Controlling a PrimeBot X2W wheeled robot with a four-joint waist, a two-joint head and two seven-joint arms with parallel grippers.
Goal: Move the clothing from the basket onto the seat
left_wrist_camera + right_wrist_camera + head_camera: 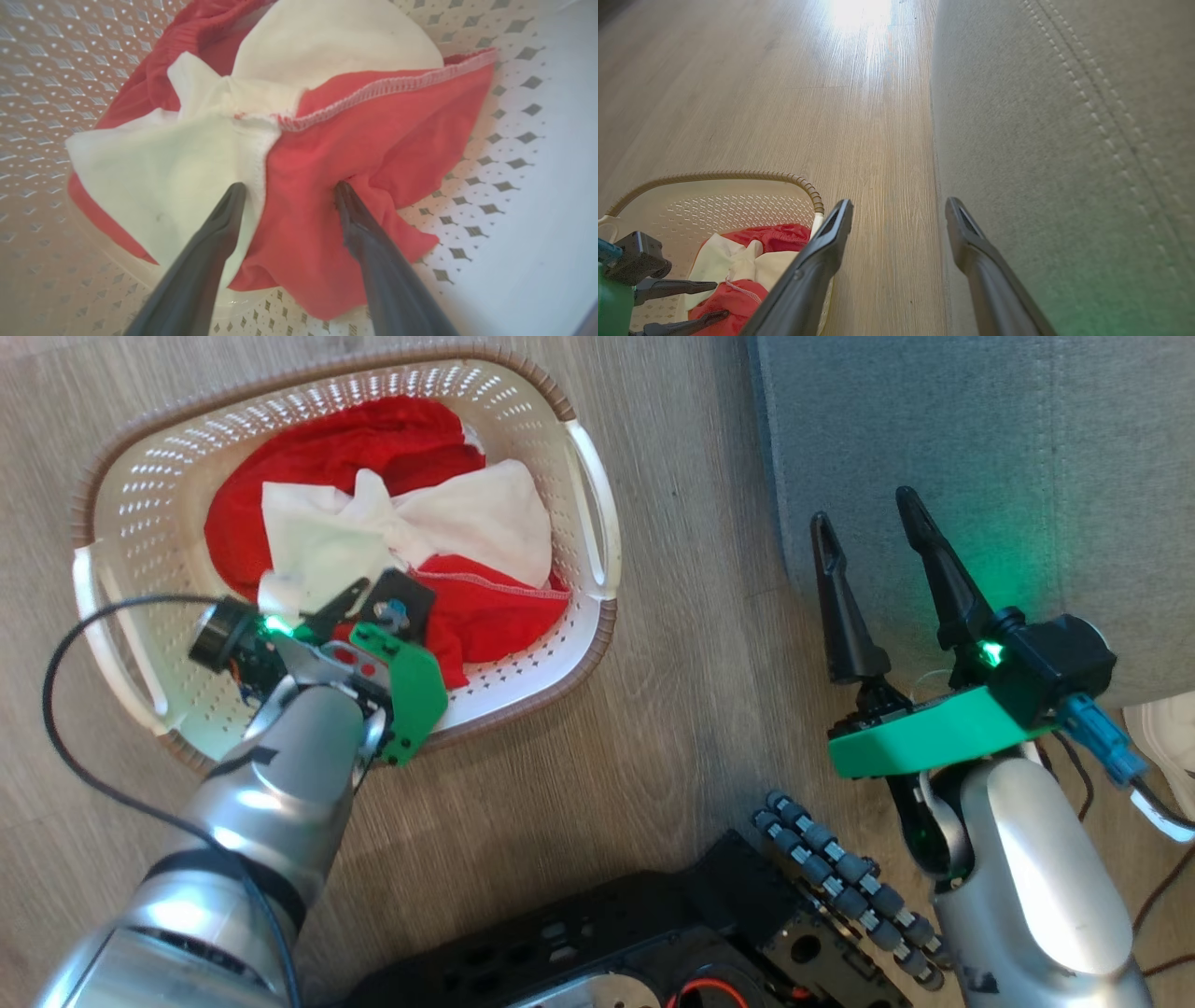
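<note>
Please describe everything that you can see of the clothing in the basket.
The clothing is soft bright-red fabric with white panels and pale stitched hems, crumpled into one heap. It lies inside the cream perforated basket, on its floor. The left gripper is open and has its two fingertips on the heap, one on a white panel and the other dimpling the red cloth.

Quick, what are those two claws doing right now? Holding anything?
Left gripper: open, fingertips pressed into the clothing, not clamped on it.
Right gripper: open, empty, next to the sofa.
</note>
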